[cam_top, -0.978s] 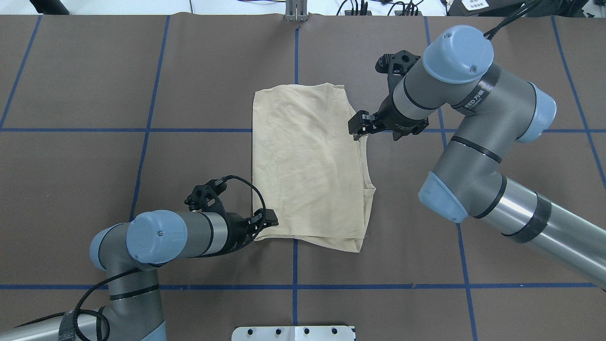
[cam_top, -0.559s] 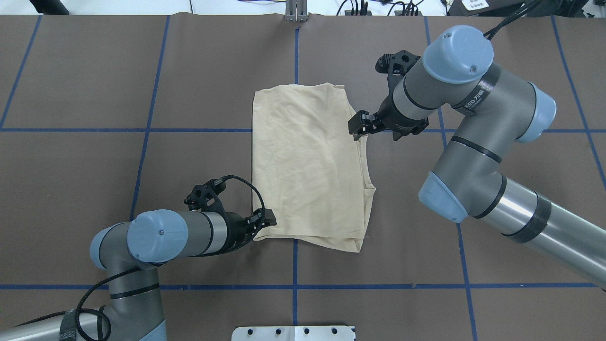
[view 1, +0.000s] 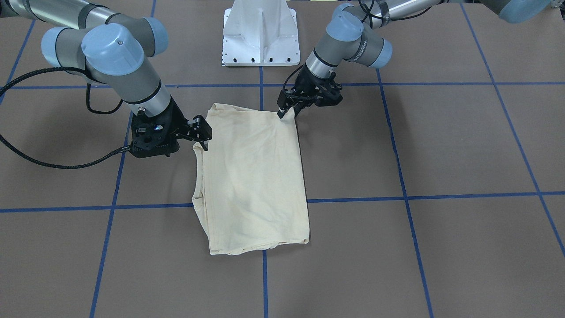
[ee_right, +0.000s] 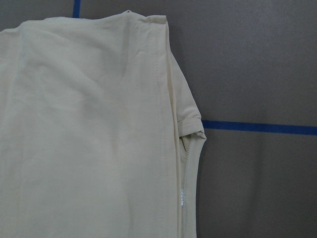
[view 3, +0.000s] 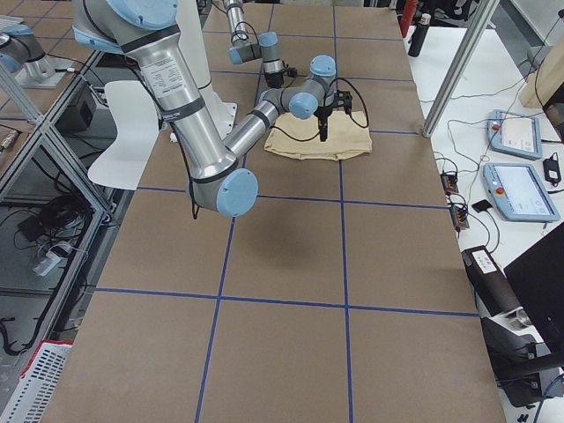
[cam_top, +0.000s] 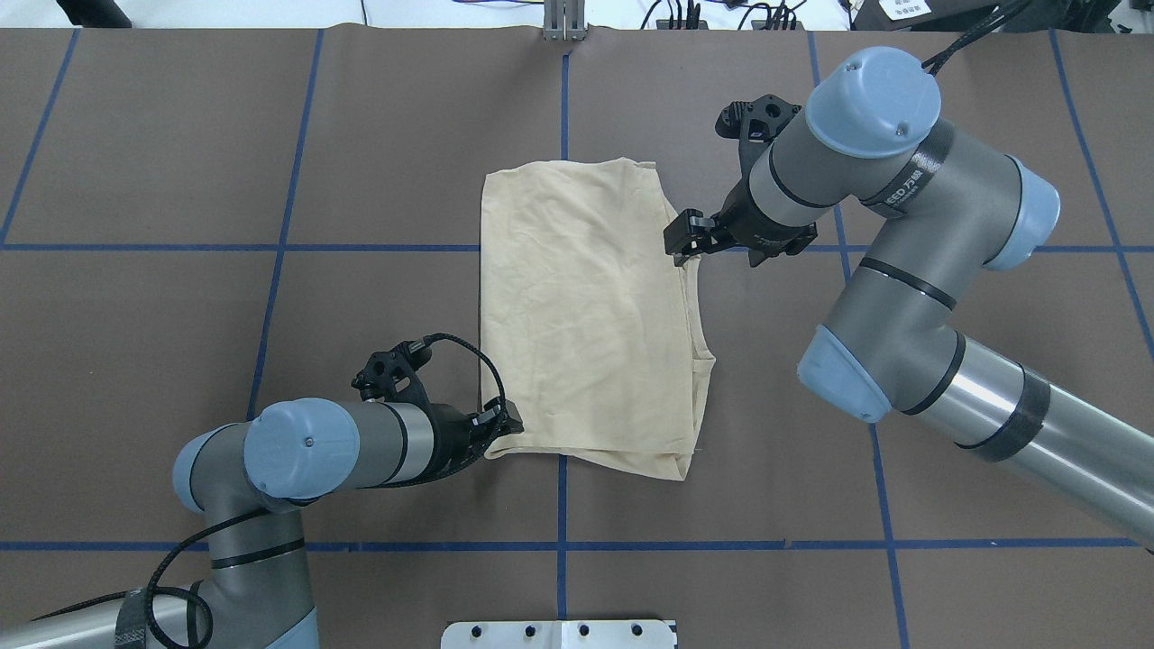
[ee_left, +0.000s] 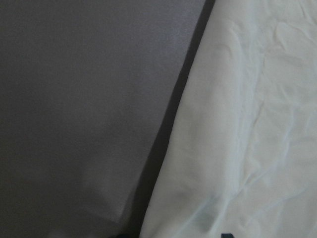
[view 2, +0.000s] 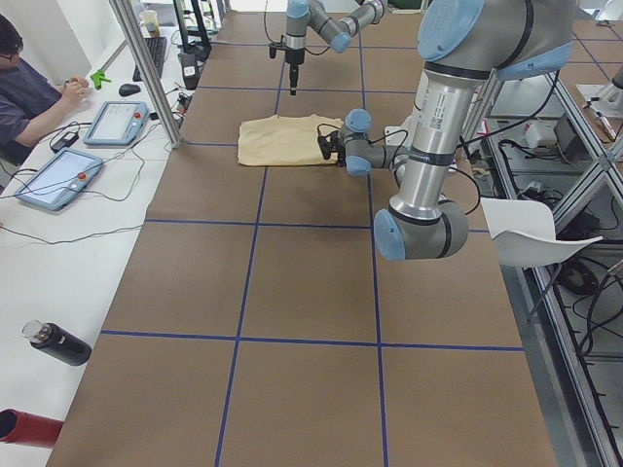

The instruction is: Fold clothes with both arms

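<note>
The pale cream-yellow shirt [cam_top: 586, 315] lies flat in the middle of the table, folded into a tall rectangle with its plain side up; the print is hidden. It also shows in the front view [view 1: 254, 176]. My left gripper [cam_top: 512, 422] sits low at the shirt's near left corner, seen in the front view [view 1: 284, 109] right at that corner. Its jaws look open, and the left wrist view shows only the shirt edge [ee_left: 247, 124] on the table. My right gripper [cam_top: 682, 242] hangs over the shirt's right edge [ee_right: 168, 124], open and holding nothing.
The white pedestal base [view 1: 260, 35] stands at the robot's side of the table. Blue tape lines [cam_top: 561, 505] cross the brown table cover. A metal pole [view 2: 146, 68], tablets [view 2: 58, 180] and a seated operator [view 2: 24, 88] are along the far side.
My left gripper has stayed at the shirt's corner. The right gripper and the shirt have barely moved.
</note>
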